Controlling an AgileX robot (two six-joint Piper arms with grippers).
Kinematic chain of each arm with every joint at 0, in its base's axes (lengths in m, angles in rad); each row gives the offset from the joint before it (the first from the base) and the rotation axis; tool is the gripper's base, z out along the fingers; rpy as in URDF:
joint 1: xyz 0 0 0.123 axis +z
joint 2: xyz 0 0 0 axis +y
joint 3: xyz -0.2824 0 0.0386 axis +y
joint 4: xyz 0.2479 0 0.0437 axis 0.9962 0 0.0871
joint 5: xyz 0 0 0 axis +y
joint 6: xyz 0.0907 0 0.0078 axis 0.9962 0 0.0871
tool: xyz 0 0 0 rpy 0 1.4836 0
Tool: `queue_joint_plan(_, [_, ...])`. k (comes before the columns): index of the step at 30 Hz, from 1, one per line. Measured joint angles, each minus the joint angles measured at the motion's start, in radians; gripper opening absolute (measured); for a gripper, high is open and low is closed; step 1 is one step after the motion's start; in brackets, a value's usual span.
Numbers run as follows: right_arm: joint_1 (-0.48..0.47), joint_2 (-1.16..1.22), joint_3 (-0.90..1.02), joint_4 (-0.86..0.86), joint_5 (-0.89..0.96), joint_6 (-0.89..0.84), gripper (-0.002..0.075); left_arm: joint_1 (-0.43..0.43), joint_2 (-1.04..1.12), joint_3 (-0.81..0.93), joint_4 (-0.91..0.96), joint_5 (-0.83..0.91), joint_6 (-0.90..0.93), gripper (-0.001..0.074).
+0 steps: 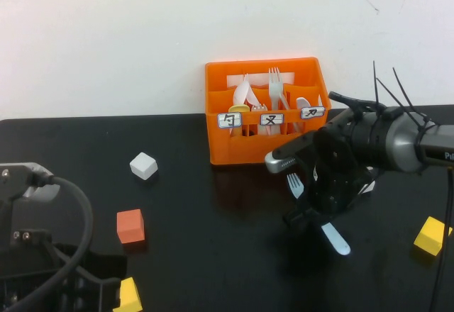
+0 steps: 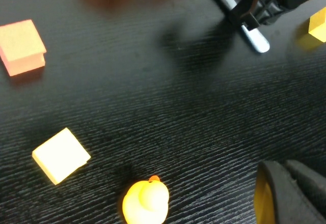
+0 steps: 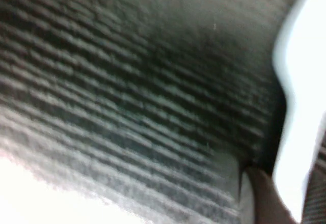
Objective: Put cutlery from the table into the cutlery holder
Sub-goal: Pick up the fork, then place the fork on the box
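Observation:
The light blue fork (image 1: 333,235) lies slanted just over the black table (image 1: 213,255), in front of the orange cutlery holder (image 1: 284,145). My right gripper (image 1: 312,213) is down on the fork's middle, with a finger against each side of the handle. The fork fills the edge of the right wrist view (image 3: 300,81) and also shows in the left wrist view (image 2: 253,36). The holder stands at the back with white forks and spoons in its compartments. No pink spoon shows on the table. My left gripper (image 2: 293,193) is shut and empty, raised at the front left.
A white cube (image 1: 144,165) and a small orange cube (image 1: 130,226) lie on the left. One yellow block (image 1: 129,295) sits by my left arm and another (image 1: 432,235) at the right edge. A yellow rubber duck (image 2: 146,201) sits near the left gripper.

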Motion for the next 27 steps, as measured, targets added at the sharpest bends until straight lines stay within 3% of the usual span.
queue_joint_plan(1, [0.0, 0.0, 0.0, 0.0, 0.006, -0.005, 0.0143, 0.0, 0.0, 0.0, 0.0, 0.002, 0.0, -0.0001])
queue_joint_plan(10, [0.006, -0.013, -0.001, 0.017, 0.052, -0.042, 0.015, 0.0, 0.0, 0.001, -0.004, 0.0, 0.0, -0.0001])
queue_joint_plan(18, [0.116, -0.153, 0.003, 0.014, 0.059, -0.172, 0.0149, 0.0, 0.0, 0.001, -0.004, -0.013, 0.002, -0.0001])
queue_joint_plan(23, [0.169, -0.27, 0.005, 0.012, -0.021, -0.192, 0.0148, 0.0, 0.0, 0.001, -0.004, -0.013, 0.004, -0.0001])
queue_joint_plan(27, [0.17, -0.363, 0.005, -0.003, -0.201, -0.192, 0.0148, 0.0, 0.0, 0.001, -0.004, -0.013, 0.006, -0.0001])
